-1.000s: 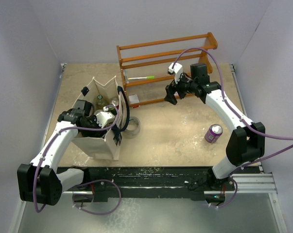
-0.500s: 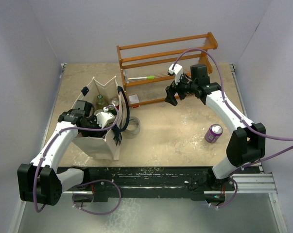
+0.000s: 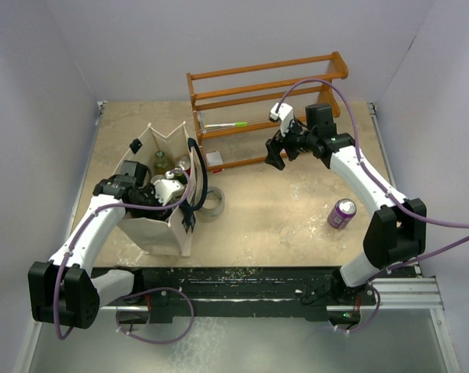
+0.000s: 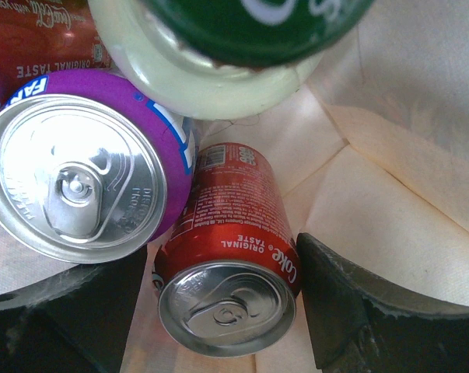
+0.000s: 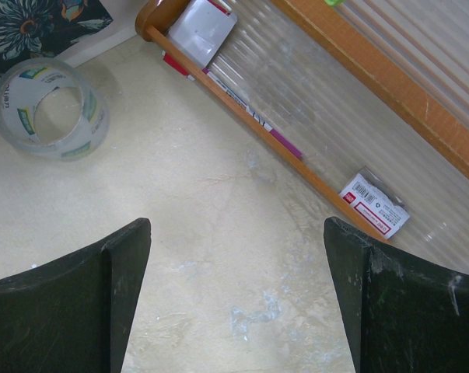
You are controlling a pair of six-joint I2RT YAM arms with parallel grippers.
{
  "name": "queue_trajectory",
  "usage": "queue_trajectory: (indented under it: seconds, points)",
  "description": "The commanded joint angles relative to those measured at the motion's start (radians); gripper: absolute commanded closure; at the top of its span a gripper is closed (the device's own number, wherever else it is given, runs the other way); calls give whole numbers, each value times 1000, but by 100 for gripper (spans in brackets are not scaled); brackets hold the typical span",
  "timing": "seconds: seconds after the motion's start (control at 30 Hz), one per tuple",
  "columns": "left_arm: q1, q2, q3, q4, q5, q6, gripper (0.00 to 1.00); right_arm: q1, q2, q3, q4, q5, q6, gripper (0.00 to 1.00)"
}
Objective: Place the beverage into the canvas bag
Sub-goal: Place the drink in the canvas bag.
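Nearest the bases, the canvas bag stood at the left of the table, and the left arm reached down into its open top. From above, the left gripper was mostly lost among the contents. The left wrist camera looked down inside the bag. There the fingers stood spread on either side of a red Coke can, which rested on the cream cloth floor. A thin strip of cloth showed between the can and one finger, so nothing was gripped. Just beside it stood a purple-sided can, with a pale bottle under a green cap beyond.

To the right, a loose purple can stood on the table, well apart from the bag. Only the overhead view showed it. A tape roll lay just beside the bag.

Farther back, the right gripper hung before the wooden rack. Its wrist view showed the jaws wide apart over bare tabletop and holding nothing, with a small white packet lying on the rack's clear bottom shelf.
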Motion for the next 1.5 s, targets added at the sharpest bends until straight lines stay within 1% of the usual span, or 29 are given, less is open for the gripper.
queue_trajectory:
  seconds: [0.0, 0.4, 0.53, 0.67, 0.87, 1.0, 1.03, 1.13, 1.23, 1.3, 1.33, 1.4, 1.47]
  points:
    - [-1, -1, 17, 45, 8, 57, 16, -2, -37, 8, 26, -5, -12, 7]
    - [3, -8, 115, -15, 30, 52, 0, -2, -35, 11, 22, -11, -11, 7]
    - [8, -14, 162, -43, 45, 59, 1, -2, -34, 16, 20, -13, -11, 7]
    - [18, -13, 229, -95, 72, 106, 1, -2, -34, 16, 23, -13, -6, 7]
    - [47, 3, 379, -182, 137, 172, 1, -2, -31, 26, 24, -9, 12, 7]
    - [83, 24, 494, -196, 214, 158, 1, -2, -32, 37, -10, -13, 20, 7]
    - [91, 32, 521, -189, 231, 143, 1, -2, -38, 34, -19, -26, 43, 6]
    - [107, 64, 617, -150, 275, 90, 1, -11, -65, 25, -39, 19, 45, 5]
    - [108, 115, 716, -100, 301, 20, 0, -58, -109, 9, -105, 50, 22, 4]
    - [108, 151, 773, -60, 314, -19, 0, -139, -131, 9, -166, 46, 10, 4]
    - [107, 169, 796, -39, 315, -37, 0, -187, -135, 19, -232, 41, -4, 4]
    - [106, 202, 838, 0, 316, -72, 0, -254, -142, 47, -353, 61, -90, 4]
    - [105, 238, 879, 29, 315, -108, 0, -299, -175, 51, -427, 102, -167, 4]
